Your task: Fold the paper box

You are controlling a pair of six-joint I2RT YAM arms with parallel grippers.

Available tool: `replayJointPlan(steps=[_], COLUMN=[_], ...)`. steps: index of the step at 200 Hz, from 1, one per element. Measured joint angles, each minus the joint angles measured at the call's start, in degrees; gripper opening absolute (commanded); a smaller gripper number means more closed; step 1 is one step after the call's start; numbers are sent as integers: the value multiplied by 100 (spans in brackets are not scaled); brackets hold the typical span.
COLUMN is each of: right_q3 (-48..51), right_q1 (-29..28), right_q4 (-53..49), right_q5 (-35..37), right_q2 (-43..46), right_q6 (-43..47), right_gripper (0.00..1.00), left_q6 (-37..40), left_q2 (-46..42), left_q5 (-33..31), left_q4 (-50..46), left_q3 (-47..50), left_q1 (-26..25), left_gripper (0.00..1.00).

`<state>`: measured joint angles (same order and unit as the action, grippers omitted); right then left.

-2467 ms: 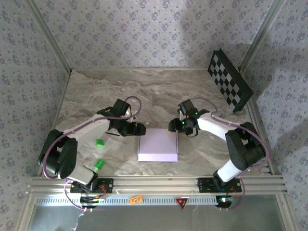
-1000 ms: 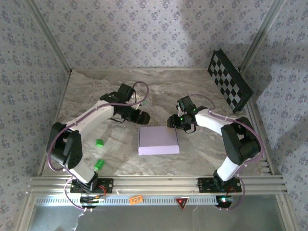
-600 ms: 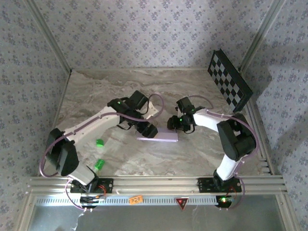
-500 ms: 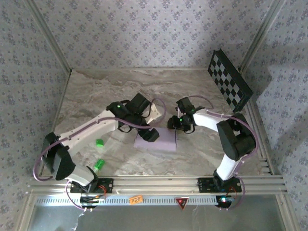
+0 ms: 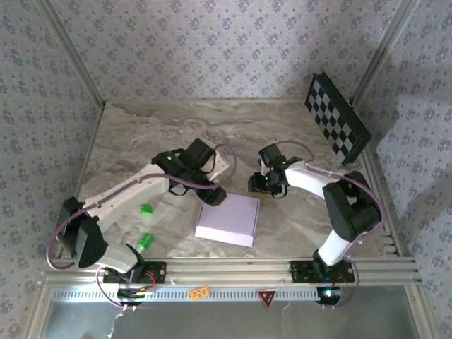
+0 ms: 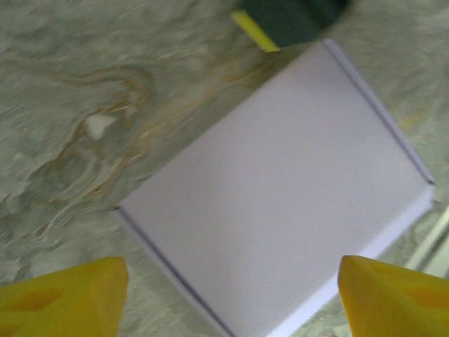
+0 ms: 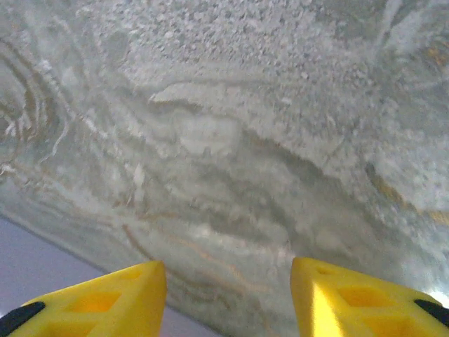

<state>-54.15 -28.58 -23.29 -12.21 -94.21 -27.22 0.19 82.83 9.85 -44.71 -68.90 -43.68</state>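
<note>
Lavender card box (image 5: 228,219), folded flat, lies on the table (image 5: 141,141) between my arms.
My left gripper (image 5: 215,198) hangs spread and empty over the box's far left corner. The right gripper (image 5: 256,183), also apart and empty, sits just beyond its far right corner. I judge the box light, thin and easily creased, so I'd pinch an edge.
</note>
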Motion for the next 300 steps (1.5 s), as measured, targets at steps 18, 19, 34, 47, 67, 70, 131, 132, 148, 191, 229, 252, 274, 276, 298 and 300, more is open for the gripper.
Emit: replayJointPlan(steps=[18, 19, 34, 47, 67, 70, 131, 132, 148, 191, 229, 252, 274, 276, 298, 300], right_q3=[-66, -70, -208, -310, -400, -420, -667, -669, -710, -815, -828, -837, -839, -841, -896, -903], right_q1=[-96, -103, -234, -376, -627, -669, -955, -955, -955, -901, -817, -813, -772, -765, -693, -686], right_q4=[-306, -319, -463, -485, -492, -496, -527, -527, -525, -444, -424, -420, -411, -409, -374, -372], right_q5=[-42, -46, -264, -546, -938, -981, -1078, -1075, -1058, -1054, -1078, -1056, -1056, -1058, -1058, -1058], right_q2=[302, 308, 442, 455, 354, 319, -205, -208, -212, -267, -487, -501, -511, -511, -560, -566], right_q6=[208, 208, 295, 323, 328, 339, 308, 308, 297, 264, 264, 264, 260, 260, 243, 243], right_gripper=[37, 37, 30, 25, 19, 18, 11, 11, 11, 10, 10, 10, 10, 10, 10, 10], left_q6=[-579, -608, -1097, -1510, -2120, -2201, -3239, -3246, -3338, -3480, -3565, -3696, -3932, -3958, -4247, -4273], left_q2=[-195, -208, -581, -927, -1377, -1427, -2033, -2037, -2059, -2059, -2059, -2070, -2168, -2179, -2288, -2304], left_q5=[68, 74, 234, 424, 702, 741, 1165, 1165, 1187, 1231, 1292, 1305, 1316, 1316, 1331, 1333], left_q4=[256, 267, 385, 509, 769, 791, 1054, 1054, 1071, 1189, 1196, 1200, 1281, 1292, 1394, 1397], left_q3=[446, 468, 890, 1174, 1565, 1617, 2422, 2424, 2444, 2450, 2450, 2457, 2570, 2586, 2717, 2726], left_q1=[420, 433, 662, 837, 1025, 1036, 1058, 1058, 1058, 1058, 1058, 1058, 1058, 1058, 1058, 1058], left_gripper=[79, 79, 79, 80, 82, 82, 83, 83, 83, 83, 83, 87, 91, 92, 97, 97])
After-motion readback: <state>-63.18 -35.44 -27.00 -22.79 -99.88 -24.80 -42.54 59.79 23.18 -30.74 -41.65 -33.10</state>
